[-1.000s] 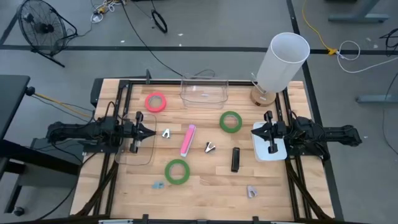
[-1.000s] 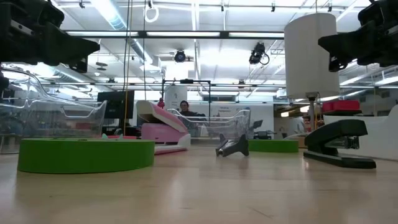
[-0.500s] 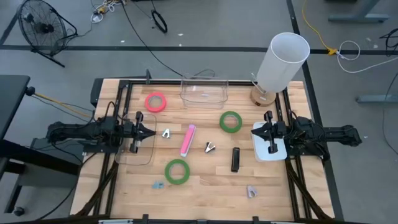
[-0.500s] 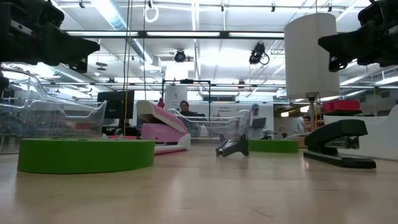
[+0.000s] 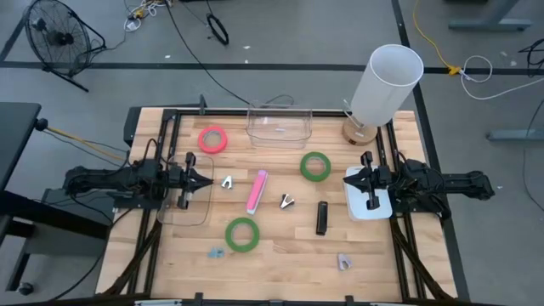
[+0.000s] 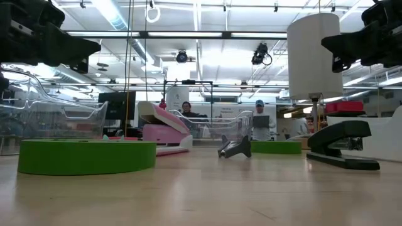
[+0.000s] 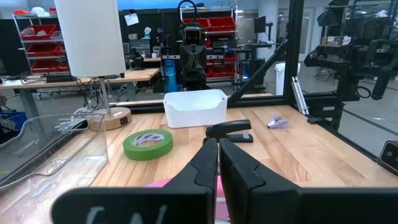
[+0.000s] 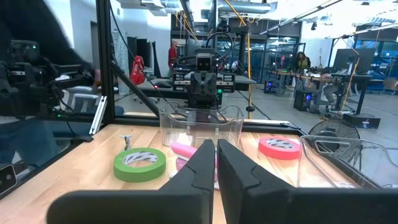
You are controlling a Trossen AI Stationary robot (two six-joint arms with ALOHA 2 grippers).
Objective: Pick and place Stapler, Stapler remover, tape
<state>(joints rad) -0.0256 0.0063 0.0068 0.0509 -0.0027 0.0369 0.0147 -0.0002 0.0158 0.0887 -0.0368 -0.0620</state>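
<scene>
On the bench [image 5: 280, 255], nothing looks picked up yet: three tape rolls [image 5: 242, 234], the pink stapler [image 5: 256, 191] and the black stapler [image 5: 322, 218] lie loose. Left end effector [image 5: 209, 180] and right end effector [image 5: 348, 180] wait clenched, holding nothing.

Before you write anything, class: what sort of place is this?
Probably a robotics lab or workshop: a wooden workbench with two arms, red parts bins on shelving, exposed ceiling ducts.

No readable text, labels, brands or numbers on any object in view.
</scene>
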